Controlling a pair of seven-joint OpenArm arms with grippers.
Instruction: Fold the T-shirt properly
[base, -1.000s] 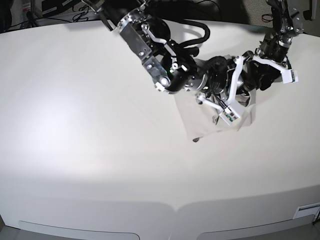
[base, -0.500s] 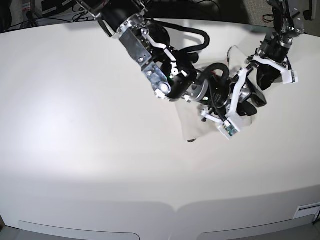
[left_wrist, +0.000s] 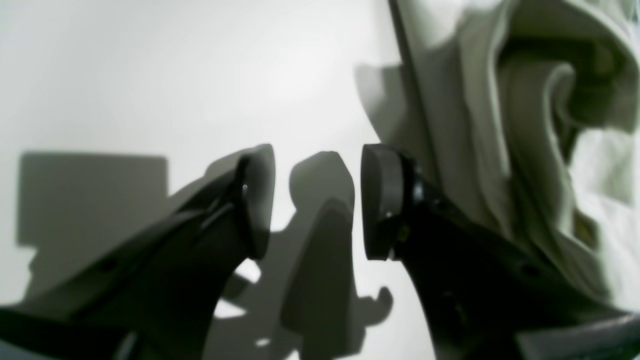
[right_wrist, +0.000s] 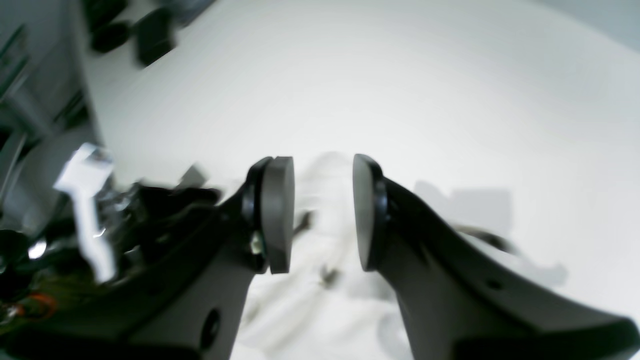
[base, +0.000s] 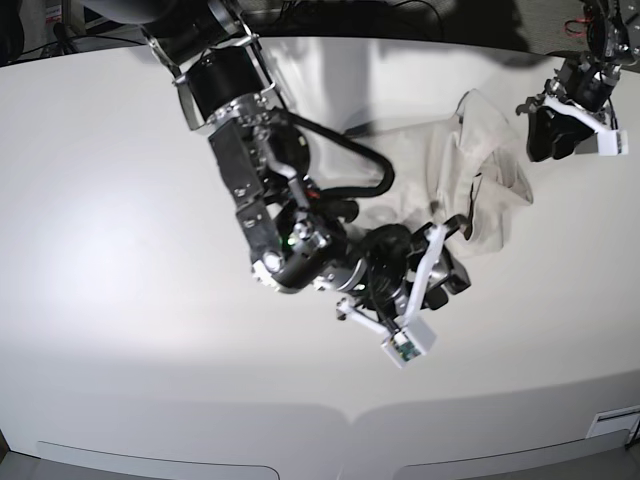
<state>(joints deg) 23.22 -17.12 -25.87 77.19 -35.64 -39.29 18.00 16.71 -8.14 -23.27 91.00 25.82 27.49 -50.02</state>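
Lying bunched and wrinkled at about 2 o'clock on the white bench (base: 120, 230), the T-shirt (base: 470, 175) forms a rumpled heap with thick folds. The right claw (right_wrist: 322, 212) hangs over the shirt's near edge with its pads apart, a clear gap between them and nothing clamped; blurred pale cloth lies below that gap in its wrist view. In the base view the right arm reaches across from 11 o'clock, its wrist sitting at about 7 o'clock from the heap. The left claw (left_wrist: 317, 200) has its pads spread wide and empty, above bare bench, with the shirt's folds just beside its right-hand pad. In the base view it sits at the shirt's 2 o'clock side.
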